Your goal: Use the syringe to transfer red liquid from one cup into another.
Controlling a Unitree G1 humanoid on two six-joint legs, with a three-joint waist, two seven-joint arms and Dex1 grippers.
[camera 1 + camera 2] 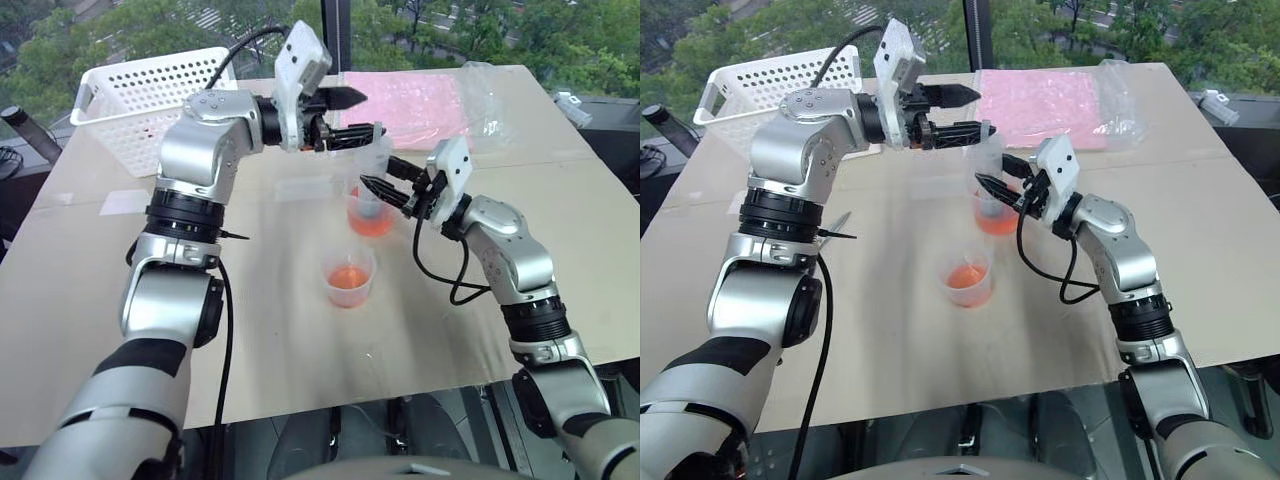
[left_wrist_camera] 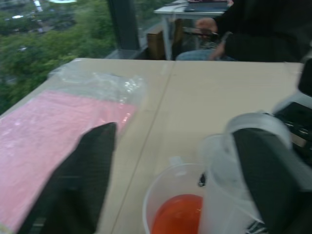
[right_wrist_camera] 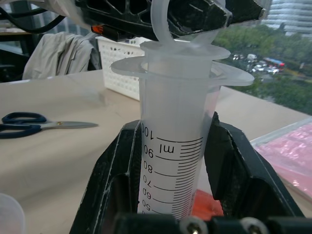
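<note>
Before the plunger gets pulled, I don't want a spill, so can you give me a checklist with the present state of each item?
1. Right gripper clamped on the syringe barrel: ok.
2. Syringe upright with its lower end in the tall cup: ok.
3. Red liquid in the tall cup: ok.
4. Syringe tip below the liquid surface: cannot tell.
5. Left gripper at the plunger top, one finger against it: ok; firm grip: cannot tell.
6. Short cup standing upright apart from the tall cup, clear of both arms: ok.

Bare beige tabletop (image 1: 300, 350) open at the front, white perforated plastic basket (image 1: 150, 100) blocking far left, pink plastic bag (image 1: 420, 105) across the back, blue-handled scissors (image 3: 29, 124) seemingly left of centre, short clear handleless cup (image 1: 348, 277) mid-table.
</note>
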